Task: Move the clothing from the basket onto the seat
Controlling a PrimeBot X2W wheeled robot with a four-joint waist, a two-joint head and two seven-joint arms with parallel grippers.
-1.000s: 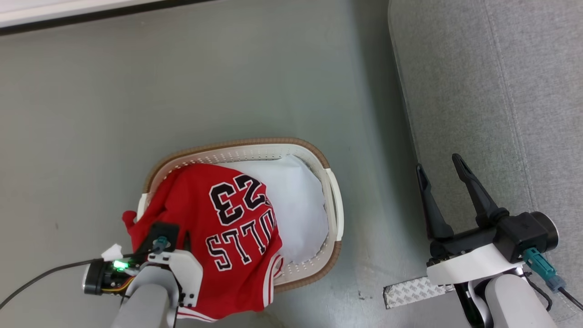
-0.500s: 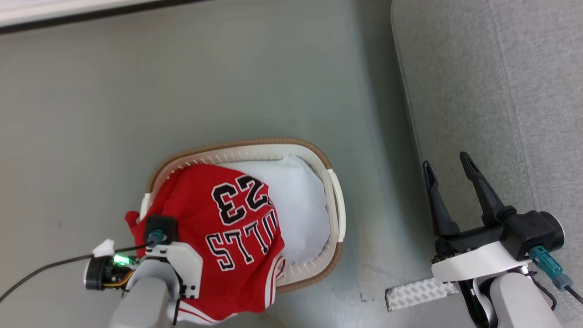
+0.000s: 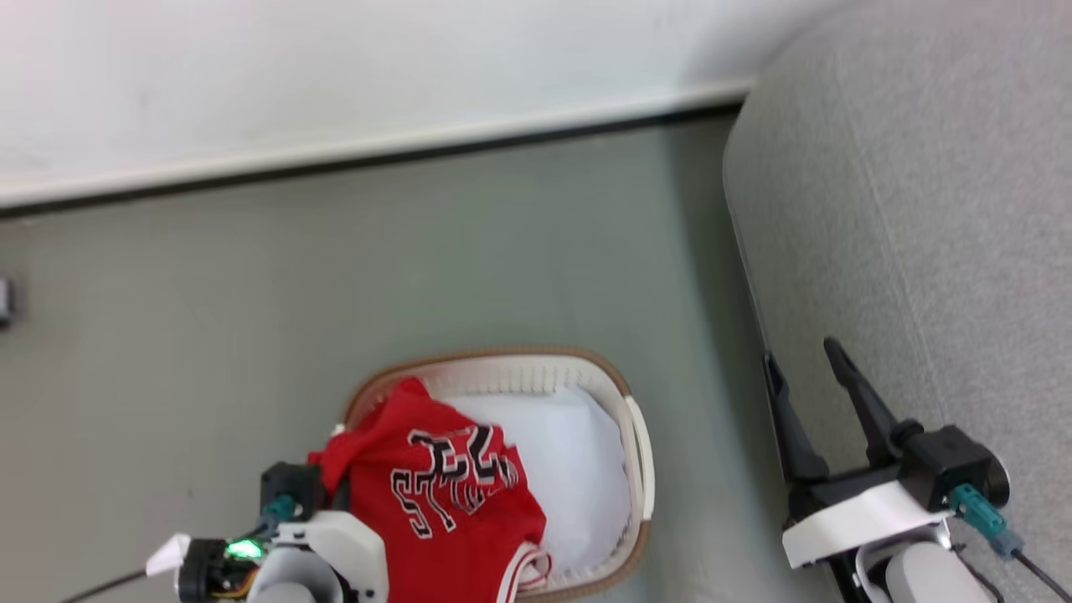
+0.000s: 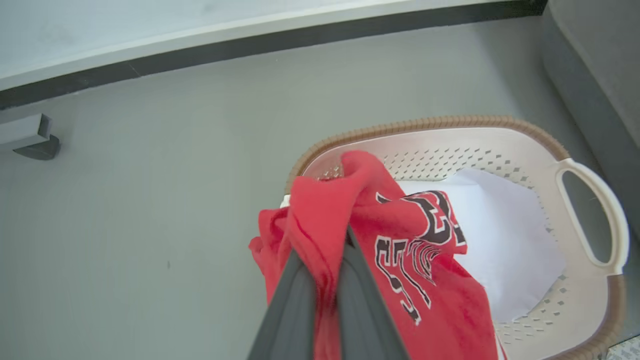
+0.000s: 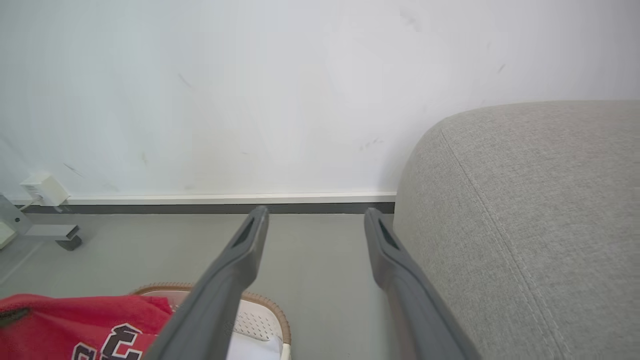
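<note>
Jersey (image 3: 444, 494), red, hangs bunched from our left gripper (image 4: 327, 265), whose fingers are pinched tight on a fold above the basket's (image 3: 536, 373) left side. A white cloth (image 3: 578, 469) lies inside. Our right gripper (image 3: 798, 352) stands wide and empty beside the sofa (image 3: 921, 251). Grey floor (image 3: 335, 276) meets a white wall (image 3: 335, 75) at a dark baseboard (image 4: 300, 41). A second ago the jersey lay spread with its number flat, and our head camera has since tilted up.

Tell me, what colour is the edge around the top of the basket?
The basket has a brown rim, clearest in the left wrist view.
</note>
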